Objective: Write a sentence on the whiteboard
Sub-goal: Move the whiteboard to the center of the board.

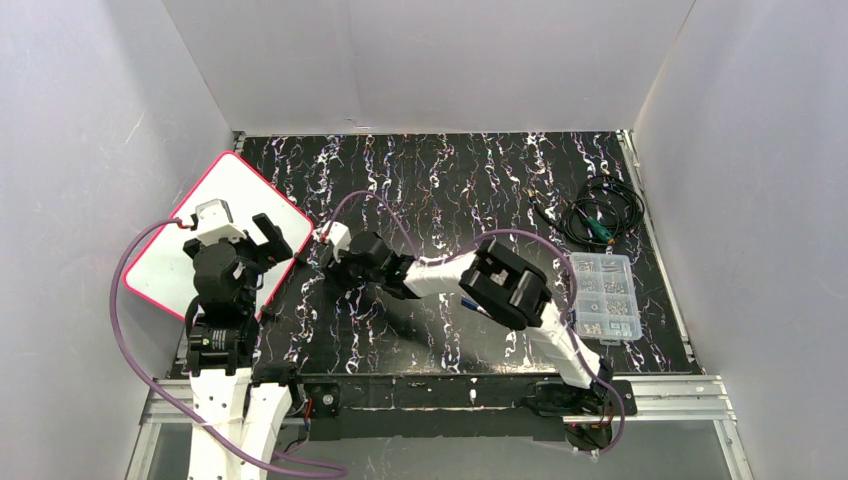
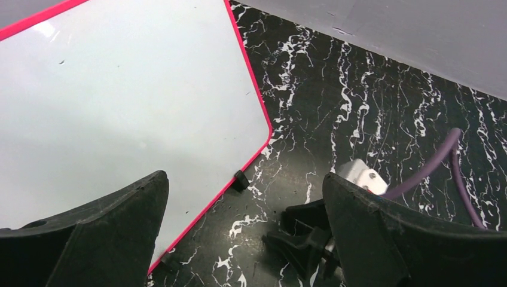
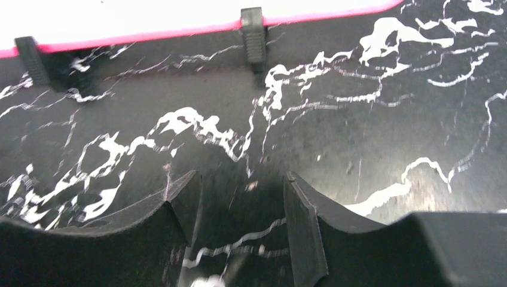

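The whiteboard (image 1: pixel 250 190) lies at the table's left, white with a pink-red frame, and no sentence shows on its bare surface (image 2: pixel 119 89). My left gripper (image 1: pixel 262 250) hovers open over the board's right edge, fingers wide apart (image 2: pixel 244 179) and holding nothing. My right gripper (image 1: pixel 335 262) sits low on the dark table just right of that edge. Its jaws stand apart (image 3: pixel 242 176), with table showing between them and a blurred pale shape low in the gap. The board's edge (image 3: pixel 119 18) runs across the top of the right wrist view. The right gripper's black fingers (image 2: pixel 305 239) also show in the left wrist view.
Small black clips (image 3: pixel 252 33) sit on the board's frame. A coil of black cable (image 1: pixel 600 215) and a clear plastic parts box (image 1: pixel 603 297) lie at the right of the black marbled table (image 1: pixel 450 190). White walls close in three sides.
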`<action>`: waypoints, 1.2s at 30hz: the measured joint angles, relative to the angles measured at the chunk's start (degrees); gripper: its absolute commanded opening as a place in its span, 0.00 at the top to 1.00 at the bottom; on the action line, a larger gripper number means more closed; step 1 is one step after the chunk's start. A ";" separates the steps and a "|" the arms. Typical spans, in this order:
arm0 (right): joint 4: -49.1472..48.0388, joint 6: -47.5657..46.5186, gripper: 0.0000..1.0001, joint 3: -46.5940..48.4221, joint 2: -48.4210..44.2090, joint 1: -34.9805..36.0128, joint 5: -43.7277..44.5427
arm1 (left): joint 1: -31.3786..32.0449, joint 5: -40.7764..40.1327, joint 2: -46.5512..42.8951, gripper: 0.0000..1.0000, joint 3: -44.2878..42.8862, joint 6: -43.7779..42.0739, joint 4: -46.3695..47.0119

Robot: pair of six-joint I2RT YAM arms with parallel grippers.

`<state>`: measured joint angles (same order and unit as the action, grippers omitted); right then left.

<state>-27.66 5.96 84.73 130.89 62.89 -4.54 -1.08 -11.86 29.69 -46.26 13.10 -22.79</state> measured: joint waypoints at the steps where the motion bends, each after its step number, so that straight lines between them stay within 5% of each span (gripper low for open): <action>1: 0.57 -0.28 0.40 1.86 1.44 0.07 0.15 | -0.35 -0.09 0.02 0.01 0.04 0.00 0.00; 27: 6.34 -7.58 0.45 31.26 20.13 1.77 2.38 | -0.63 -0.20 0.15 0.01 0.07 0.00 0.02; 31: 6.60 -7.74 0.51 34.36 22.08 1.86 2.45 | -0.63 -0.17 0.24 0.01 0.07 0.00 0.02; 36: 7.04 -7.85 0.71 35.76 22.84 2.01 2.27 | -0.63 -0.17 0.39 0.01 0.09 -0.02 0.02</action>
<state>-20.62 -1.89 120.49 153.73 64.90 -2.26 -1.72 -12.03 30.09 -46.17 13.08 -22.76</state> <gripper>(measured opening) 0.405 0.992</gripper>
